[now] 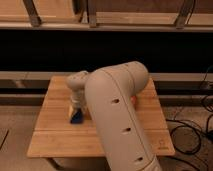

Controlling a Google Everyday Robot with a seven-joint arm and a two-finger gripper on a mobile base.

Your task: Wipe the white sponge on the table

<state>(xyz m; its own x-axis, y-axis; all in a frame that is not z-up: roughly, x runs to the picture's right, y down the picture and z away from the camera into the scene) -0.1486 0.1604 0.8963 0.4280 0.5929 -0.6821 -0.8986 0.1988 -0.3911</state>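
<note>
A finger of my gripper shows as a small pale block on the left half of the table (55, 136). My gripper (75, 113) points down, at the end of the pale wrist (78, 85). It is shut, and the sponge sits at its tip. A small blue patch (76, 119) shows just below the gripper, against the wood. The thick arm link (117, 115) fills the foreground and hides the middle of the table.
A sliver of an orange round thing (134, 100) peeks out to the right of the arm. Grey shelving rails (100, 24) run behind the table over a dark gap. Black cables (196, 134) lie on the floor to the right.
</note>
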